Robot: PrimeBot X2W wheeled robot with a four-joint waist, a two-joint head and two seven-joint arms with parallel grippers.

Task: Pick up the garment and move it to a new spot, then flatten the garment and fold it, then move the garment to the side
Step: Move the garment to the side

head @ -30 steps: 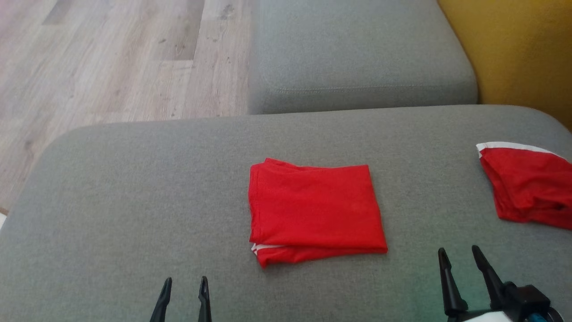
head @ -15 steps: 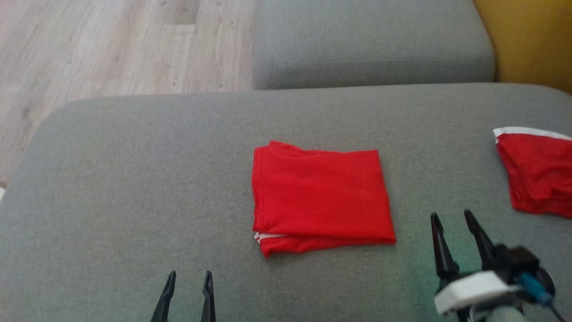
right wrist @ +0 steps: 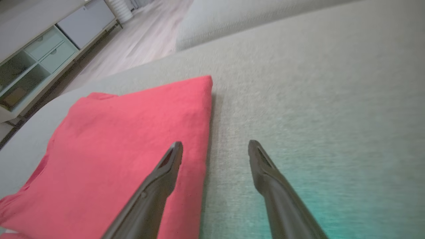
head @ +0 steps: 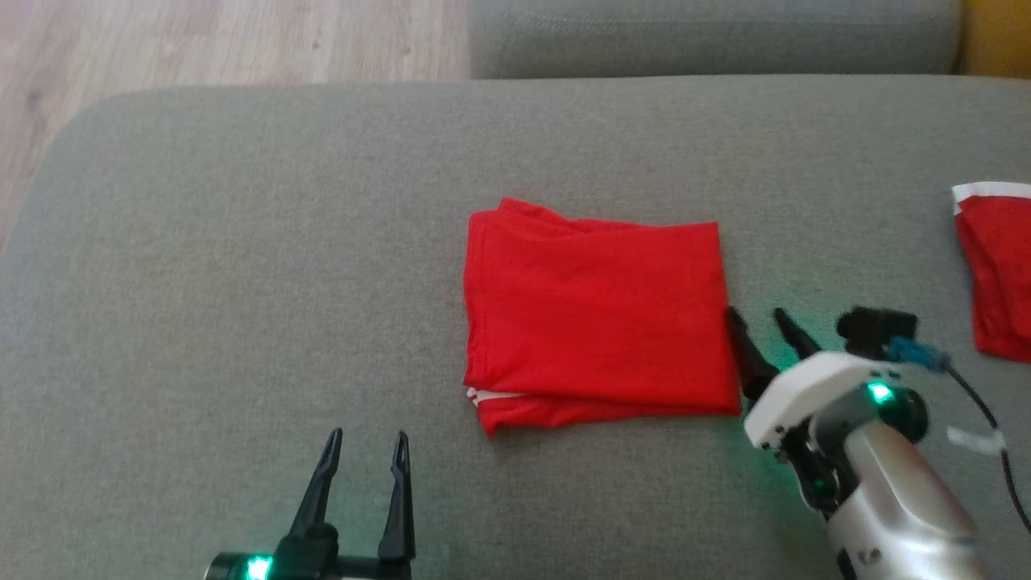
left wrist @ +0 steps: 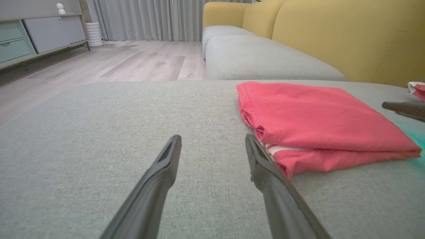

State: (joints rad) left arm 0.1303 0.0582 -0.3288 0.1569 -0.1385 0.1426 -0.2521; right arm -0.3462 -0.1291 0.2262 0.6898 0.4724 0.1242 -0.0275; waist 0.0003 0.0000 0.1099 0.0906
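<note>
The red garment lies folded into a rectangle in the middle of the grey cushion, a white trim showing at its near left corner. My right gripper stands open at the garment's right edge; in the right wrist view its left fingertip is over the red garment and the other over bare cushion. My left gripper is open and empty near the front, left of the garment's near corner. In the left wrist view the folded garment lies just right of my open left gripper.
A second red cloth with a white band lies at the cushion's right edge. Another grey seat cushion adjoins at the back, wooden floor lies beyond the left, and a yellow sofa back stands to the right.
The camera has tilted down, shifting the whole picture. My right gripper has moved forward and left up to the garment's right edge. The left gripper has come slightly further forward.
</note>
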